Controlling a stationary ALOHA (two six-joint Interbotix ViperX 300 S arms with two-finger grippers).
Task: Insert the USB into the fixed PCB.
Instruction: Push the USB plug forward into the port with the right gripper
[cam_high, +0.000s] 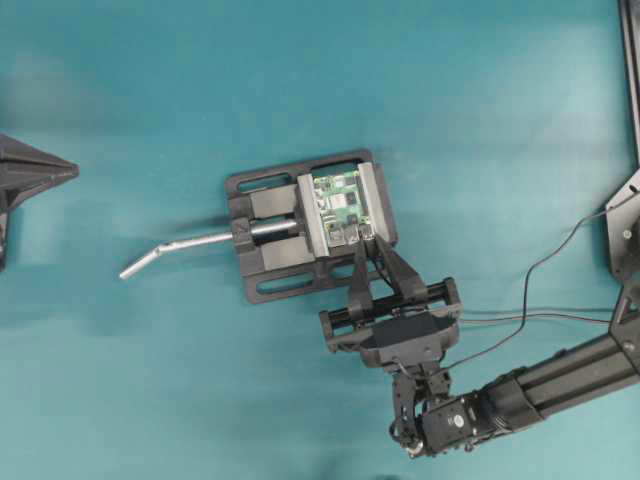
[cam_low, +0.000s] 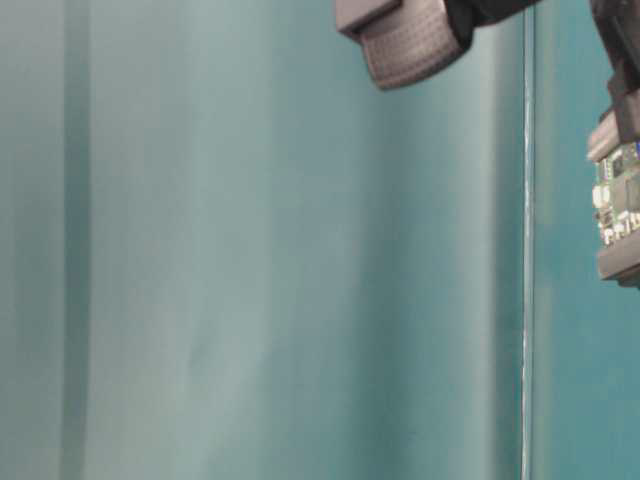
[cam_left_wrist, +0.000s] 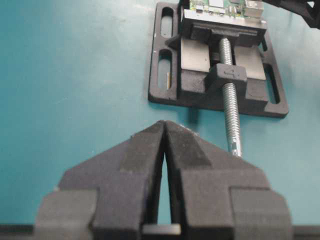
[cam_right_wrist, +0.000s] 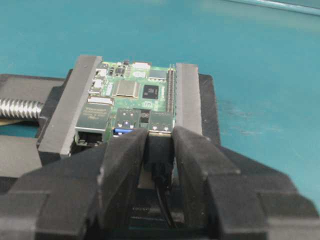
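Fingers of the left gripper (cam_left_wrist: 164, 165) are pressing tip to tip with nothing between them, and we are seeing them parked over bare teal worktop (cam_high: 150, 380), well to the left of the black vise (cam_high: 275, 235) and pointing along its screw toward the board. Moving rightward, the silver handle (cam_high: 175, 248) is sticking out of the vise toward that idle arm. Next comes the green PCB (cam_right_wrist: 135, 92), clamped upright-facing between the grey vise jaws, its row of silver ports turned toward the right arm.

At that port edge we are finding the USB plug (cam_right_wrist: 160, 147): its dark body is sitting just in front of the rightmost port, apparently touching or partly entering it, though we cannot tell how deep. Its thin cable (cam_right_wrist: 162, 200) is trailing straight back between the fingers, so the plug's long axis is lining up with the port's mouth and with the gripper's own reach.

The right gripper (cam_right_wrist: 160, 150) is flanking the plug, one finger (cam_right_wrist: 122, 165) on each side. We are reading a narrow gap at the pads, so whether they are gripping the plug or letting go, we cannot tell. This arm is clearly the nearer one; we are judging that any seating push would run straight ahead along the cable's line.
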